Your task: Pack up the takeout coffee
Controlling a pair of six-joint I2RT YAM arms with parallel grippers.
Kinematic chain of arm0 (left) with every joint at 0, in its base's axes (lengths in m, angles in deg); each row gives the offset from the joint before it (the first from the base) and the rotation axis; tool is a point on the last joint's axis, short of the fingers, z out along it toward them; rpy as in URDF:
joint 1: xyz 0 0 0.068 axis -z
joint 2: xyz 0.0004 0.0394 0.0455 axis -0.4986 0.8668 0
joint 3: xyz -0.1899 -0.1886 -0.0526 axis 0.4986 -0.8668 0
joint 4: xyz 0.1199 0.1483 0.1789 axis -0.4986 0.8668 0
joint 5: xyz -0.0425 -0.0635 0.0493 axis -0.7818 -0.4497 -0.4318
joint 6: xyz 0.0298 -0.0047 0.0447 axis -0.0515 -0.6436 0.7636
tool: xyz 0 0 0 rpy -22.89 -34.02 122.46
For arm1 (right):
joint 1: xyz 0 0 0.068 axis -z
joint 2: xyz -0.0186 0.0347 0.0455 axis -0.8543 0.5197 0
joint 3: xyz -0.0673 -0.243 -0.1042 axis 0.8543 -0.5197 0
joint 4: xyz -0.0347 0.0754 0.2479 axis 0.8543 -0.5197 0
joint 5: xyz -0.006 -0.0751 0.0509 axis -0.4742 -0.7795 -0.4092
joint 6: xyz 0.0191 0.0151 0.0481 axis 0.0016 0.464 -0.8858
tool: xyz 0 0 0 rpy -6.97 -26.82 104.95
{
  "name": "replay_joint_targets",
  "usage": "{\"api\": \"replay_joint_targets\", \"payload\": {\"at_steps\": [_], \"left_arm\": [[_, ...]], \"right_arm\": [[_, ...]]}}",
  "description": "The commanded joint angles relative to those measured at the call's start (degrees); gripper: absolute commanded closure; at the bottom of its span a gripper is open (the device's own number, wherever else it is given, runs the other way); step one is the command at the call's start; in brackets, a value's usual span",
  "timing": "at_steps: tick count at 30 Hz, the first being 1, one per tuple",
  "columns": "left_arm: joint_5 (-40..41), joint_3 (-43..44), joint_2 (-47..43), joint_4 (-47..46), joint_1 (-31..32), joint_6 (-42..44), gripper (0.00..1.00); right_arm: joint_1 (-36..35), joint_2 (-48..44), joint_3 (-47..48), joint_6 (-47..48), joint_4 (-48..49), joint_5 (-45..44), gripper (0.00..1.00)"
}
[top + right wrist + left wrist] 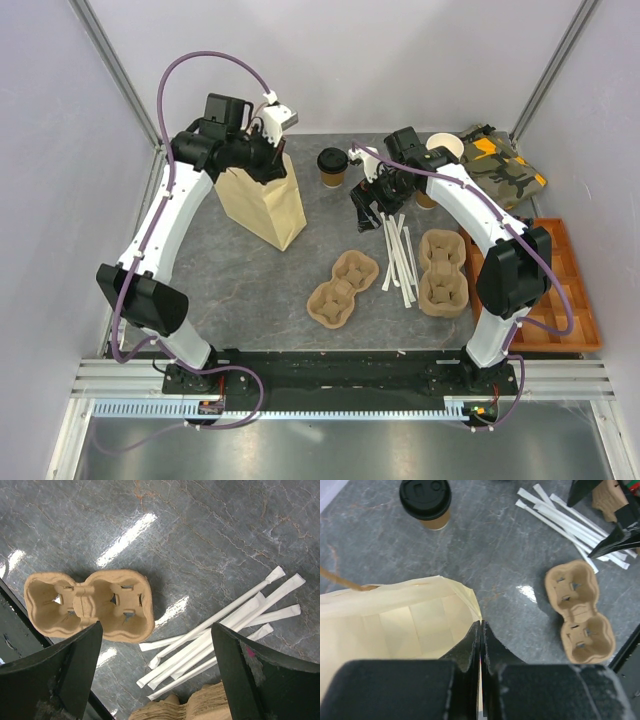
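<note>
1. The left gripper (480, 642) is squeezed tight shut, and the top edge of the paper bag (395, 625) is pinched between its two fingers
2. In the top view the left gripper (270, 168) sits right at the top of the paper bag (268, 208), which stands on the grey table (250, 290) with its mouth open
3. The takeout coffee (332, 167) stands upright on the table near the back, with its black lid on
4. It is just to the right of the bag and the left gripper, close to them but not touching either
5. In the left wrist view the takeout coffee (426, 502) shows past the bag's open mouth, on bare table, outside the bag
6. The right gripper (372, 208) is wide open and holds nothing
7. The coffee is a little to its left and further back, near it but apart from it
8. In the right wrist view the right gripper (156, 630) hangs over the white straws (220, 630) and a brown cup carrier (90, 605), and the coffee does not show there
9. The straws (400, 255) lie in a loose heap, with the cup carrier (342, 288) to their left and another carrier (443, 272) to their right
10. An orange tray (570, 290) lies at the right edge of the table
</note>
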Motion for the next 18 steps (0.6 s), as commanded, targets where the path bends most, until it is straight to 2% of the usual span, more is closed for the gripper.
{"api": "replay_joint_targets", "payload": {"at_steps": [1, 2, 3, 5, 6, 9, 15, 18], "left_arm": [[-3.42, -0.63, -1.7, 0.23, -0.05, -3.9, 0.9], [-4.29, -0.11, -1.79, 0.23, 0.04, -4.07, 0.85], [-4.74, 0.41, -1.88, 0.32, 0.04, -3.99, 0.73], [-6.41, 1.91, -2.76, 0.32, -0.05, -3.38, 0.57], [-7.37, 2.35, -3.28, 0.23, -0.05, -2.67, 0.43], [-11.94, 3.84, -6.18, 0.23, 0.04, 0.75, 0.28], [-21.35, 3.24, -12.6, 0.85, 1.44, 9.62, 0.11], [-22.32, -2.55, -16.81, 2.77, 6.61, 18.05, 0.1]], "right_arm": [[-0.12, -0.89, 2.14, -0.68, -0.05, -0.38, 0.02], [-0.11, -0.98, 2.14, -0.6, -0.05, -0.56, 0.02], [-0.11, -1.16, 2.14, -0.6, -0.14, -0.56, 0.02], [0.24, -1.24, 2.14, -0.6, -0.23, -0.47, 0.02], [0.32, -1.24, 2.23, -0.6, -0.32, -0.56, 0.02], [0.76, -1.68, 2.14, -0.6, -0.58, -0.21, 0.02], [3.22, -2.74, 1.53, -0.77, -0.93, 1.11, 0.02], [4.89, -3.27, 1.0, -0.6, -1.11, 1.38, 0.02]]}}
